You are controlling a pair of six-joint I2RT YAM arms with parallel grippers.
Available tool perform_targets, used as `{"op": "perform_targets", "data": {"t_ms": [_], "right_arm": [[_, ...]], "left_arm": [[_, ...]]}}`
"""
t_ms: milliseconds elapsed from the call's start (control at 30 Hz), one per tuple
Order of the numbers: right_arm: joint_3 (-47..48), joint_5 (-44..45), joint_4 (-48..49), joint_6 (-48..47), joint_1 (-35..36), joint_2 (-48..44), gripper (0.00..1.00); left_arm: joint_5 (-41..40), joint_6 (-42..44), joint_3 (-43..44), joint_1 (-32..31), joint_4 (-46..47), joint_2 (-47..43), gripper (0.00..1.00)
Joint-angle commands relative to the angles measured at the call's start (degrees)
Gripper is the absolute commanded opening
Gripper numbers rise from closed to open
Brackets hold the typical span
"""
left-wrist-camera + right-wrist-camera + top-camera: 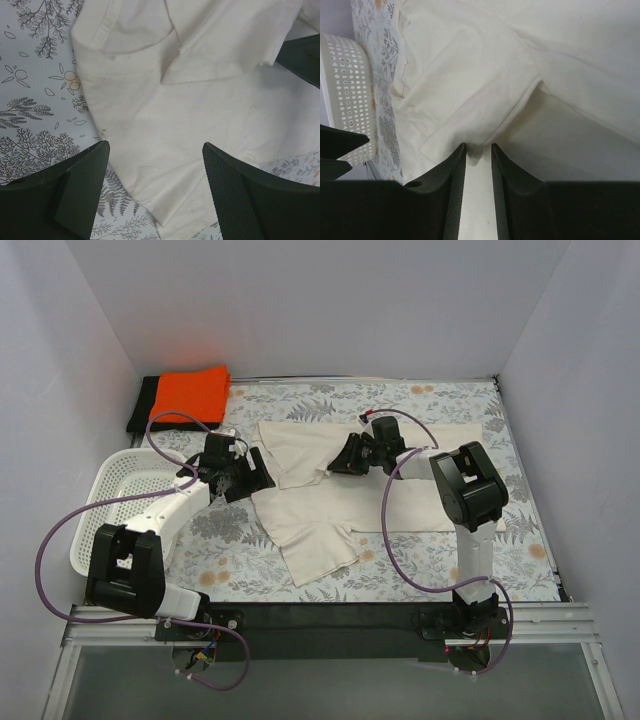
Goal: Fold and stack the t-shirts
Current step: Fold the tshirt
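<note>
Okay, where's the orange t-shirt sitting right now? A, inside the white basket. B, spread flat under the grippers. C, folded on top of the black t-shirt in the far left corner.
C: the orange t-shirt lies folded on the black t-shirt in the far left corner, beyond the white basket.

A white perforated basket [105, 480] sits at centre left of the top view, at the left edge of a floral cloth [440, 400] spread across the middle. Plain white walls [320, 300] fill the upper frame, and a metal rail [545, 625] crosses the bottom.
</note>
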Motion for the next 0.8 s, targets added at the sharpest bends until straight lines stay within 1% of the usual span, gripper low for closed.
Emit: {"op": "perform_targets", "data": {"t_ms": [0, 167, 267, 333, 367, 400, 433, 533, 667, 700, 767], "right_arm": [[1.9, 0.4, 0.4, 0.1, 0.4, 1.3, 0.29], [2.3, -0.2, 0.3, -0.1, 0.6, 2.4, 0.29], [2.3, -0.3, 0.3, -0.3, 0.8, 2.1, 0.26], [2.4, -0.2, 0.3, -0.6, 0.7, 1.5, 0.2], [2.2, -0.2, 0.3, -0.7, 0.8, 1.3, 0.15], [2.2, -0.2, 0.3, -0.9, 0.7, 1.0, 0.12], [2.1, -0.1, 0.2, -0.9, 0.7, 0.3, 0.06], [1.5, 0.1, -0.9, -1.3, 0.7, -1.6, 0.01], [3.2, -0.2, -6.2, -2.6, -0.3, -3.1, 0.01], [4.0, -0.5, -10.6, -3.1, -0.5, -3.0, 0.01], [6.4, -1.2, -15.3, -4.7, -1.0, -2.4, 0.01]], "left_arm": [[0.6, 0.5, -0.1, -0.3, -0.1, -1.7, 0.69], [0.6, 0.7, -0.3, -0.4, -0.1, -1.8, 0.69], [0.5, 0.6, -0.5, -0.4, -0.1, -1.7, 0.69], [0.5, 0.5, -0.4, -0.4, -0.1, -1.8, 0.69], [0.4, 0.5, -0.4, -0.4, -0.1, -1.9, 0.69], [0.4, 0.6, -0.4, -0.4, -0.1, -1.9, 0.69], [0.3, 0.5, -0.3, -0.3, -0.1, -1.8, 0.69], [0.1, 0.6, -0.1, -0.4, -0.2, -1.9, 0.69], [-0.4, 0.7, 0.3, -0.4, -0.3, -1.9, 0.65], [-0.4, 0.8, 0.3, -0.3, -0.3, -1.9, 0.65], [-0.6, 0.9, 0.3, -0.4, -0.4, -1.7, 0.63]]}}
